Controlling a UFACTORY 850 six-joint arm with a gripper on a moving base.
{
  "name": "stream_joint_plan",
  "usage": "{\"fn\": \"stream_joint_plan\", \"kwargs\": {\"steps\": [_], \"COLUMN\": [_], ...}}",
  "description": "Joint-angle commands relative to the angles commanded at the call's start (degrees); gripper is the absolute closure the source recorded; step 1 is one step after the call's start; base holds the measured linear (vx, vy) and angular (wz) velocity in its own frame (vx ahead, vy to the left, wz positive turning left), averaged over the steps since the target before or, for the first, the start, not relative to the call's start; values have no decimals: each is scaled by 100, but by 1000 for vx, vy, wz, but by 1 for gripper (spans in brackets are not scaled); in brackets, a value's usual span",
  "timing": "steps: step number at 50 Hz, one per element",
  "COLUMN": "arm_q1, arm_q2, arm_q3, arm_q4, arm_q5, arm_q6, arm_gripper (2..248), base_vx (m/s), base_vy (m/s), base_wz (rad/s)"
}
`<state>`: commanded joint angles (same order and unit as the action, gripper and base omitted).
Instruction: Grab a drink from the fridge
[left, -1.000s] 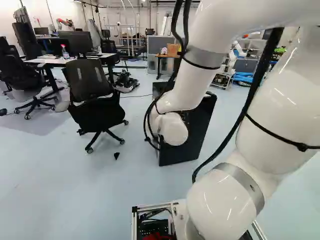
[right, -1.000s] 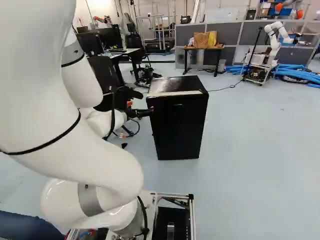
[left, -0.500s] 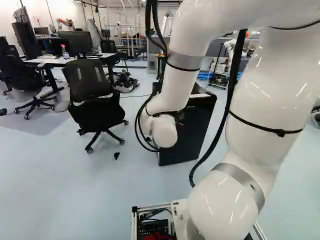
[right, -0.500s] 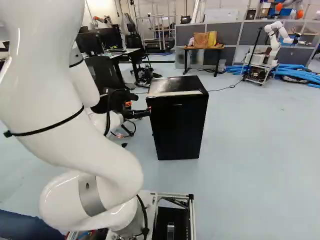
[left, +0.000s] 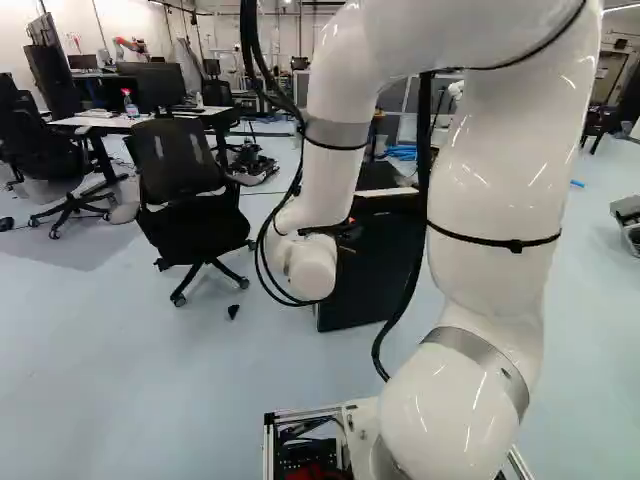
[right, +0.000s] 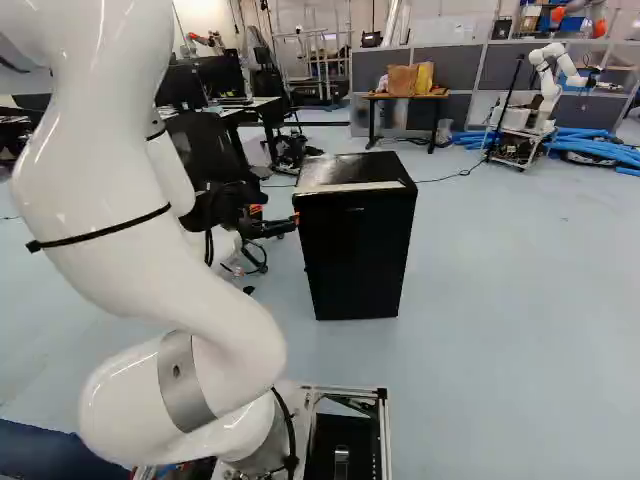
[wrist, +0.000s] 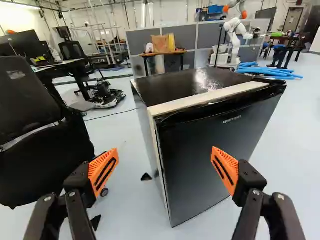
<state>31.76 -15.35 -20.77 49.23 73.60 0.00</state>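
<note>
Beside the fridge's left edge, in the right base view, is my gripper (right: 282, 224), dark with a bit of orange at its tip. The black fridge (right: 358, 255) stands on the floor with its door shut. In the wrist view my gripper (wrist: 165, 150) is wide open, its orange-padded fingers apart and nothing held. The fridge (wrist: 215, 155) is ahead, its near left vertical edge lying between the fingertips and its front reaching past one finger. A pale strip (wrist: 210, 99) runs along the top front edge. No drink is visible. My arm partly hides the fridge (left: 368, 275) in the left base view.
A black office chair (left: 190, 205) stands left of the fridge. Behind are a desk with monitors (left: 150, 85), a small table with bags (right: 408, 95), grey partitions, blue tubing (right: 590, 148) and another robot (right: 545, 85). A small black piece (wrist: 146, 177) lies on the floor beside the fridge.
My arm has swung leftward in the left base view, and its wrist has shifted left against the fridge. In the right base view the gripper has drawn back slightly leftward. The base has stayed put.
</note>
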Motion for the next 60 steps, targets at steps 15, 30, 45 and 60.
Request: {"fn": "stream_joint_plan", "kwargs": {"steps": [15,30,45,60], "arm_q1": [123,177,189,187], "arm_q2": [-479,-993,-1510,-2013], "arm_q3": [-285,-648,-1054,-1475], "arm_q4": [309,636,1006,1385], "arm_q5": [351,597,757,881], "arm_q6": [0,0,0,0], "arm_gripper": [3,3,3,3], "base_vx": [0,0,0,0], "base_vy": [0,0,0,0], "base_wz": [0,0,0,0]}}
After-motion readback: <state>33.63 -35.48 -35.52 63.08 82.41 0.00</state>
